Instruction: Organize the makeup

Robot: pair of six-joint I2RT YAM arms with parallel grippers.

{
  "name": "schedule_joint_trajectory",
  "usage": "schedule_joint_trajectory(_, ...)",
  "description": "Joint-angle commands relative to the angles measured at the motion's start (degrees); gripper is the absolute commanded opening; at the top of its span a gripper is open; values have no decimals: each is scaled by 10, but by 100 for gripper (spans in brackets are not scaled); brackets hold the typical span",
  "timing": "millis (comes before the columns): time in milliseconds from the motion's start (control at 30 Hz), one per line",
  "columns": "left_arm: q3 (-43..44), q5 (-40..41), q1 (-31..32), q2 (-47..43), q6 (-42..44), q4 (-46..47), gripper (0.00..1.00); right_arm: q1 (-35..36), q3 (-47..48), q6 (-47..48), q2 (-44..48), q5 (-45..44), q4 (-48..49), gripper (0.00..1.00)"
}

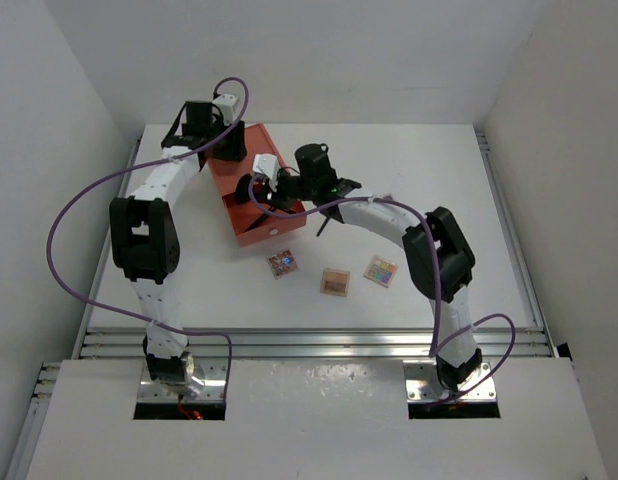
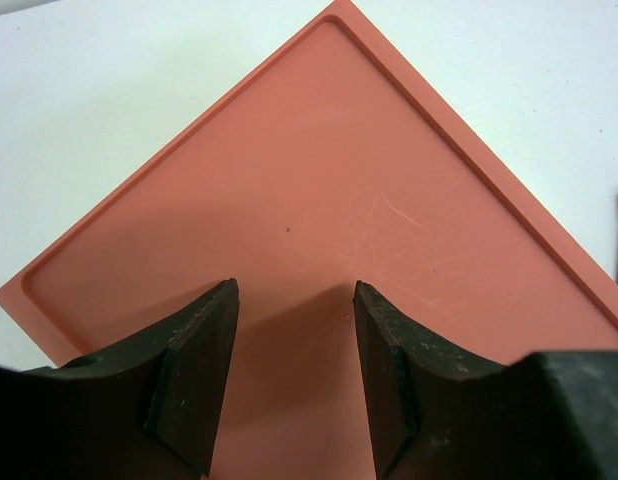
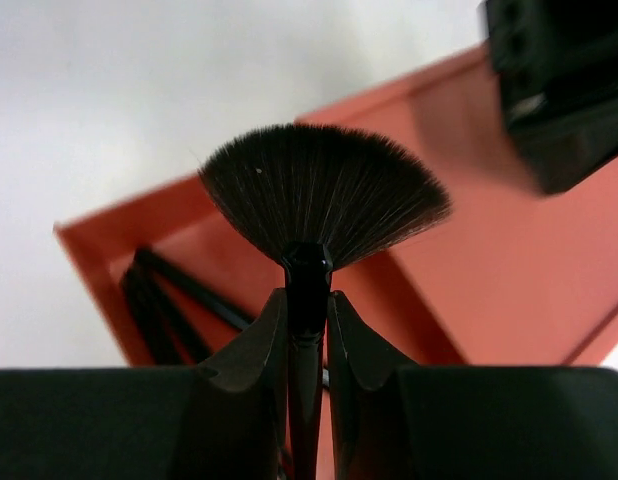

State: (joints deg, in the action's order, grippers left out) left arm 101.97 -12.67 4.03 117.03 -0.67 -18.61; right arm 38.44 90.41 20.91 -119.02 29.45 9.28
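My right gripper (image 3: pixel 307 305) is shut on a black fan brush (image 3: pixel 324 195), pinching it just below the bristles. It holds the brush over the open drawer (image 3: pixel 94 245) of the orange box (image 1: pixel 251 160), where several thin black brushes (image 3: pixel 159 300) lie. From above, this right gripper (image 1: pixel 261 190) hovers at the drawer. My left gripper (image 2: pixel 294 300) stands open over the box's flat orange top (image 2: pixel 319 180) with nothing between its fingers; in the top view the left gripper (image 1: pixel 229 150) is at the box's far side. Three small eyeshadow palettes (image 1: pixel 282 263), (image 1: pixel 335 282), (image 1: pixel 381 270) lie on the table.
The white table (image 1: pixel 419 170) is walled by white panels at the left, back and right. An aluminium rail (image 1: pixel 309 340) runs along the near edge. Purple cables (image 1: pixel 64 215) loop off both arms. The left gripper's body (image 3: pixel 564 90) shows in the right wrist view, close by.
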Motion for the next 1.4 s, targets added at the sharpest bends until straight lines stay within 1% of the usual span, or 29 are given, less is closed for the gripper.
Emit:
schedule_joint_trajectory(0,2,7,-13,30,-14,-47,56,-4,30,55,8,39,-56,0)
schedule_joint_trajectory(67,2,7,-18,30,-14,-47,56,-1,32,65,6,49,-73,0)
schedule_joint_trajectory(133,2,7,-18,30,-14,-47,56,1,26,58,6,49,-75,7)
schedule_joint_trajectory(167,2,7,-18,30,-14,-47,56,1,24,55,7,46,-73,13)
schedule_joint_trajectory(200,2,7,-18,30,-14,-47,56,1,23,48,8,42,-64,23)
schedule_joint_trajectory(267,2,7,-18,30,-14,-47,56,0,17,29,10,24,-50,37)
schedule_joint_trajectory(300,2,7,-18,30,-14,-47,56,0,14,13,11,18,-23,43)
schedule_joint_trajectory(333,7,7,-18,30,-14,-47,56,0,8,-6,16,-13,-12,52)
schedule_joint_trajectory(400,7,7,-18,30,-14,-47,56,-3,3,-38,23,-34,25,56)
schedule_joint_trajectory(433,7,7,-18,30,-14,-47,56,-6,-1,-50,25,-68,49,61)
schedule_joint_trajectory(467,7,7,-18,30,-14,-47,56,-6,-2,-93,28,-82,61,61)
schedule_joint_trajectory(500,7,7,-18,30,-14,-47,56,-8,-3,-110,36,-95,85,63)
schedule_joint_trajectory(533,7,7,-18,30,-14,-47,56,-15,-6,-130,39,-162,109,64)
schedule_joint_trajectory(567,7,7,-18,30,-14,-47,56,-18,-6,-174,42,-197,126,66)
schedule_joint_trajectory(600,7,7,-18,30,-14,-47,56,-20,-8,-235,54,-279,127,67)
schedule_joint_trajectory(667,7,7,-18,30,-14,-47,56,-27,-9,-336,63,-461,90,67)
schedule_joint_trajectory(700,7,7,-18,30,-14,-47,56,-33,0,-354,66,-501,67,67)
schedule_joint_trajectory(733,7,7,-18,30,-14,-47,56,-34,7,-383,63,-536,-9,67)
schedule_joint_trajectory(767,7,7,-18,30,-14,-47,56,-35,22,-391,58,-614,-35,67)
schedule_joint_trajectory(833,7,2,-18,30,-14,-47,56,-43,42,-434,35,-642,-91,67)
schedule_joint_trajectory(867,7,2,-18,30,-20,-47,56,-48,49,-449,31,-642,-136,67)
schedule_joint_trajectory(900,7,2,-18,30,-20,-47,56,-60,53,-519,24,-638,-172,67)
schedule_joint_trajectory(933,7,2,-18,35,-20,-47,56,-66,63,-544,8,-629,-191,67)
schedule_joint_trajectory(967,7,2,-18,36,-20,-47,56,-69,69,-565,2,-622,-224,69)
schedule_joint_trajectory(1000,7,2,-18,36,-20,-47,56,-83,73,-629,-13,-609,-257,71)
schedule_joint_trajectory(1067,7,2,-18,36,-25,-47,56,-88,90,-657,-36,-592,-297,72)
schedule_joint_trajectory(1133,7,-3,-18,36,-25,-47,56,-95,107,-673,-68,-591,-317,73)
schedule_joint_trajectory(1300,7,-3,-18,36,-25,-47,56,-98,157,-678,-120,-547,-369,74)
schedule_joint_trajectory(1367,7,-3,-18,36,-25,-47,56,-96,173,-688,-138,-547,-392,74)
